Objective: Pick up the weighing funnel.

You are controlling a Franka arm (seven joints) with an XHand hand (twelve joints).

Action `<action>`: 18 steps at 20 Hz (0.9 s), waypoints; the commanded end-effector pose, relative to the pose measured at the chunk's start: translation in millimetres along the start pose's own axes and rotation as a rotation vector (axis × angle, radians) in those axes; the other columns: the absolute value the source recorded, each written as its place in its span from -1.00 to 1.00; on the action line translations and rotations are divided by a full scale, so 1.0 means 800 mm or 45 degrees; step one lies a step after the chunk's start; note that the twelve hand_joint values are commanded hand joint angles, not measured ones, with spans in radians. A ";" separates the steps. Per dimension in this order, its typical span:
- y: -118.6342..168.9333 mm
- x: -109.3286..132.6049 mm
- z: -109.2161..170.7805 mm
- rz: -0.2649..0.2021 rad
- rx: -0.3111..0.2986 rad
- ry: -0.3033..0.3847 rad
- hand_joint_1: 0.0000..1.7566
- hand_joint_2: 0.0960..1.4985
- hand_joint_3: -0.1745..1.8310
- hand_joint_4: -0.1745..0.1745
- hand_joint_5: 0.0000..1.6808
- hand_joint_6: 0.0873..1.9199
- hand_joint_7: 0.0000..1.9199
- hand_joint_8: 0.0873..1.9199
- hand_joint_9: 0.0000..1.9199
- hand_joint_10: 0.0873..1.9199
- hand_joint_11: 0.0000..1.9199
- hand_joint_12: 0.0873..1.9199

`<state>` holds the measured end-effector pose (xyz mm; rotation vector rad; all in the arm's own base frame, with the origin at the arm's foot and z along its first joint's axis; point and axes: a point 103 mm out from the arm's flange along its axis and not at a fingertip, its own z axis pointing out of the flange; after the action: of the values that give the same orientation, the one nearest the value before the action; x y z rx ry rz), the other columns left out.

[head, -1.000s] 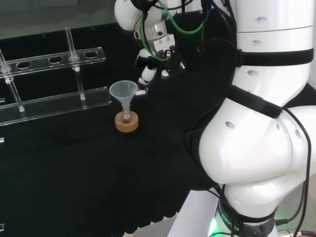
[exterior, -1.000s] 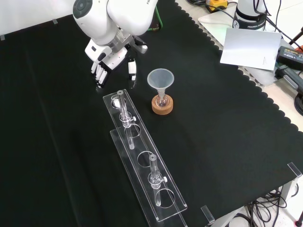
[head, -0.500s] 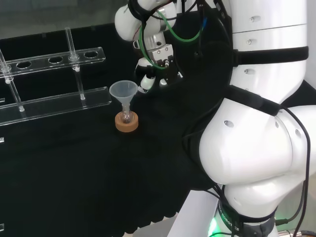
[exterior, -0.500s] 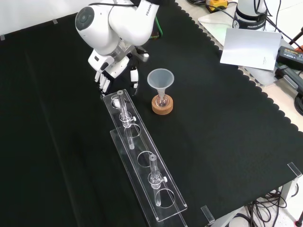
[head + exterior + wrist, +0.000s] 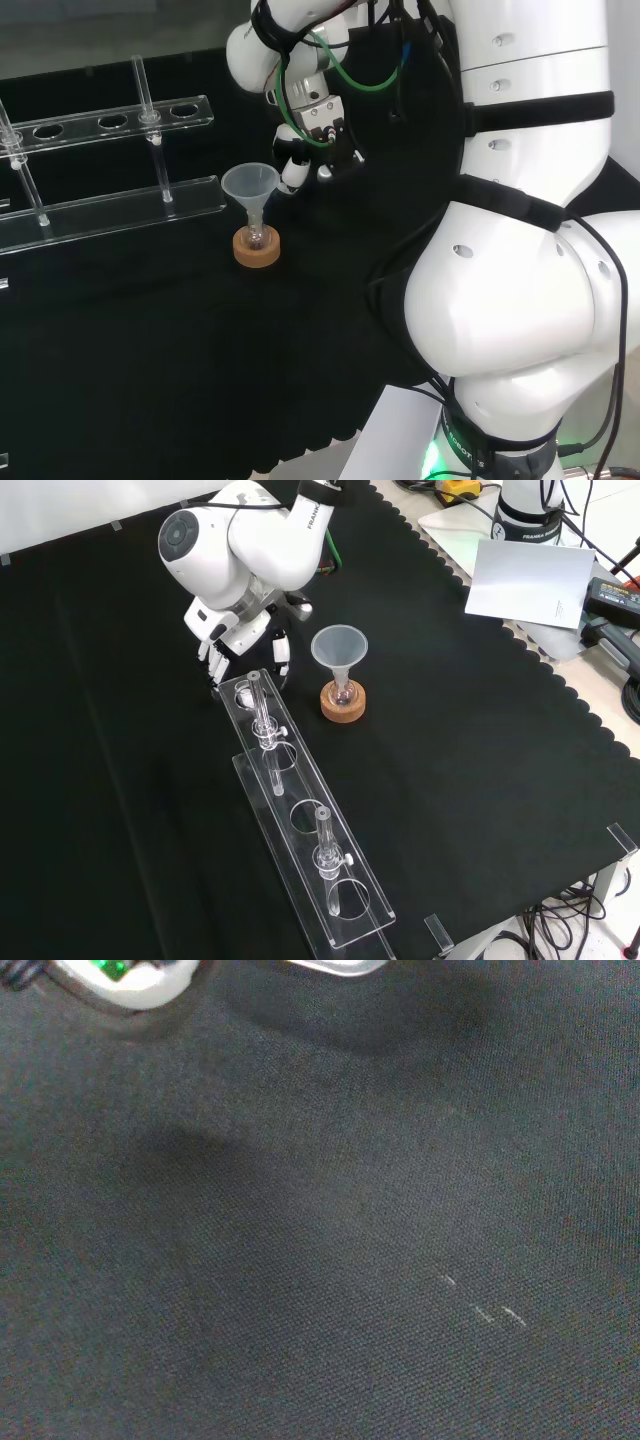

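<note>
The hand (image 5: 235,630) hangs palm-down over the black tabletop (image 5: 480,730), at the end of the white arm (image 5: 262,542). In the front view it is just to the left of the funnel (image 5: 339,648) and just beside the upper end of the clear rack (image 5: 300,820). Its fingers (image 5: 212,658) point down toward the cloth and look nearly straight. The thumb (image 5: 282,658) stands apart from them on the funnel's side, so the hand reads as relaxed and spread rather than curled. From these angles I cannot tell whether anything clear sits in the gap between thumb and fingers, or whether the fingertips touch the cloth.

In the head view the hand is just to the right of the funnel's rim, close to it but apart from it.

The funnel stands mouth up with its stem in a small flask (image 5: 343,692) on a cork ring (image 5: 343,708). Two clear tubes (image 5: 262,710) (image 5: 323,845) stand upright in the rack.

The wrist view looks down on close black cloth weave, with a blurred white part of the hand at one edge.
</note>
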<state>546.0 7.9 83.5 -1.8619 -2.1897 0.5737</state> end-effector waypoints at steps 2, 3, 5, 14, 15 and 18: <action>0.004 -0.001 0.006 0.010 0.004 -0.013 -0.06 -0.21 -0.43 -0.07 -0.32 -0.47 -0.40 -0.36 -0.15 -0.59 -0.43 0.25; 0.005 -0.001 0.007 0.010 0.002 -0.014 -0.05 -0.21 -0.43 -0.07 -0.31 -0.46 -0.39 -0.36 -0.15 -0.59 -0.42 0.25; 0.004 -0.001 0.006 0.009 0.000 -0.013 -0.05 -0.21 -0.43 -0.06 -0.31 -0.42 -0.39 -0.37 -0.14 -0.59 -0.42 0.25; 0.007 0.001 0.008 0.002 0.004 -0.021 -0.04 -0.22 -0.41 -0.04 -0.29 -0.35 -0.38 -0.36 -0.13 -0.60 -0.40 0.23; 0.008 0.002 0.009 0.000 0.004 -0.026 -0.04 -0.22 -0.41 -0.04 -0.29 -0.34 -0.38 -0.36 -0.13 -0.60 -0.40 0.23; 0.009 0.004 0.010 0.003 0.002 -0.031 -0.03 -0.21 -0.41 -0.03 -0.27 -0.33 -0.38 -0.36 -0.12 -0.59 -0.39 0.23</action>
<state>548.3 8.9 73.8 -1.8636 -2.1983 0.5988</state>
